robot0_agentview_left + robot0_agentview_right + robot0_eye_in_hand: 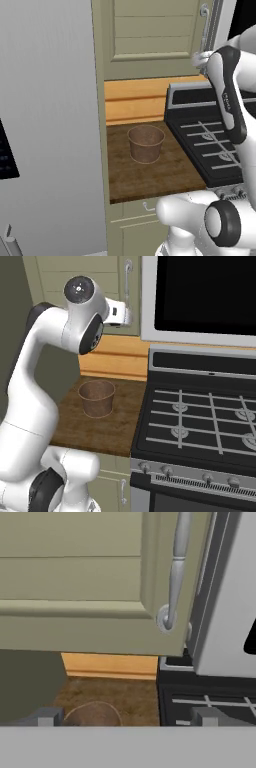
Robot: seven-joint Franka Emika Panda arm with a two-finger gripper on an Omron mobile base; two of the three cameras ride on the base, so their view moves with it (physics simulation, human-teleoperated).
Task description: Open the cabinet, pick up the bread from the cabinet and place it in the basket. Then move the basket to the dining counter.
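The olive-green cabinet (150,35) hangs above the worktop with its panelled door closed. Its long silver handle (204,25) (176,572) runs down the door's right edge. My gripper (199,59) (125,315) hovers just in front of the handle's lower end, open, with nothing between its fingertips (45,716). The round woven basket (146,143) (97,398) stands upright and empty on the narrow dark wood worktop (150,172), below the gripper; its rim also appears low in the hand view as the basket (92,712). The bread is hidden behind the door. The dining counter is out of view.
A black gas stove (200,421) adjoins the worktop on the right, with a dark microwave (200,291) above it. A tall grey appliance wall (45,125) bounds the left side. Olive drawers with a small hook pull (146,205) sit under the worktop.
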